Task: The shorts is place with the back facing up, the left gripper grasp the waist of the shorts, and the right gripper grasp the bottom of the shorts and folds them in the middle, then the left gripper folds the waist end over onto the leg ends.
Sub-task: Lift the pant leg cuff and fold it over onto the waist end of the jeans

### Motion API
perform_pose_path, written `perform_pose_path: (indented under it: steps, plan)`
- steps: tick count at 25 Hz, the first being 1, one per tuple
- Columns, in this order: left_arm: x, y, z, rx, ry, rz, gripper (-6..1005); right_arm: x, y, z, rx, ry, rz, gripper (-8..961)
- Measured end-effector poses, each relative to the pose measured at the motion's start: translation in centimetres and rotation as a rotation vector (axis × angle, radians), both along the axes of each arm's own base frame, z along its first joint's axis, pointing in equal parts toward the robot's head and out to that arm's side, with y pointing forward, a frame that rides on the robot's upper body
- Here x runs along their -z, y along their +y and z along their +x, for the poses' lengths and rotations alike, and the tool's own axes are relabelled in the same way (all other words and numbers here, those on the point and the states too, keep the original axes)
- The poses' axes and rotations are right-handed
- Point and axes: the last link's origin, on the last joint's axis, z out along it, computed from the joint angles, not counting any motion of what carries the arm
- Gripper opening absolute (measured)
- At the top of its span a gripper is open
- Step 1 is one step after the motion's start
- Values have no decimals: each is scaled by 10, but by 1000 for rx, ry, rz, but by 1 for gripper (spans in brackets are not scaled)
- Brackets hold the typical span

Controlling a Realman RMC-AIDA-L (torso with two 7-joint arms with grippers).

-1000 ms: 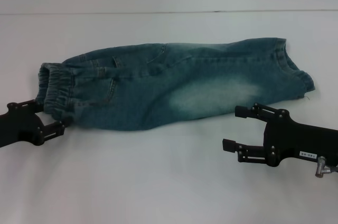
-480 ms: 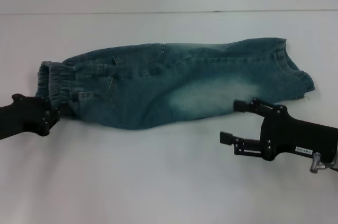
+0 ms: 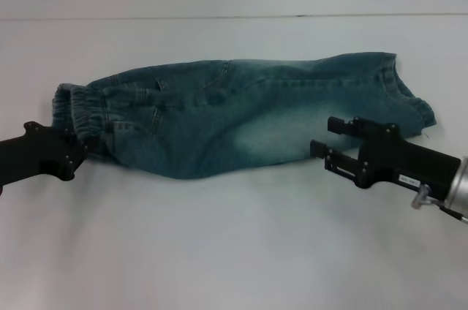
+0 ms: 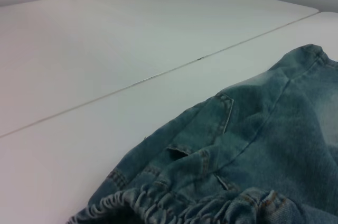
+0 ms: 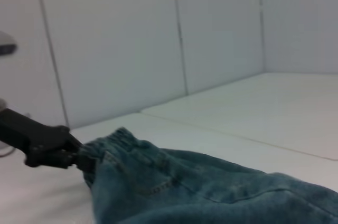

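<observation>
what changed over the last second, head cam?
The left gripper closed in on the waist from an open stance and now sits against its near corner. The right gripper moved toward the shorts, fingers open, now at their near edge. The shorts barely shifted on the table.

the shorts [image 3: 234, 116] are faded blue-green denim cloth, matt and coarse, washed pale just beside the right gripper [image 3: 327, 138]. the waist [image 3: 77, 120] is puckered elastic denim at the left gripper [image 3: 82, 150]. both claws are matt black with small silver metal screws. the table [image 3: 219, 251] is smooth, white, faintly sheened.
</observation>
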Motion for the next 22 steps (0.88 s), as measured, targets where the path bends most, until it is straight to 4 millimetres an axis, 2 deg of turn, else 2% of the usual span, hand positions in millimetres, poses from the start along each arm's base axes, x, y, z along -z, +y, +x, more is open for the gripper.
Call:
perform_pose_path:
  steps: [1,7,12,15,20,21,22]
  plan:
    - [0,1,0,-1,-1,0,38,2,3,-1,-2,-10,4,687]
    - [-3,9,10,4,-18,1,46,15,23,-13,-37,-75,22,443]
    - [-13,22,34,22,-40,-25,52,20,39,-22,-29,-84,89,233]
    - [-22,31,58,54,-40,-38,56,26,50,-22,10,-119,118,170]
    - [-26,53,115,107,-40,-94,63,38,64,-26,55,-189,114,66]
    - [-23,58,130,125,-36,-113,64,40,66,-27,56,-201,109,45]
    - [-16,64,158,164,-27,-151,65,43,67,-28,58,-214,106,24]
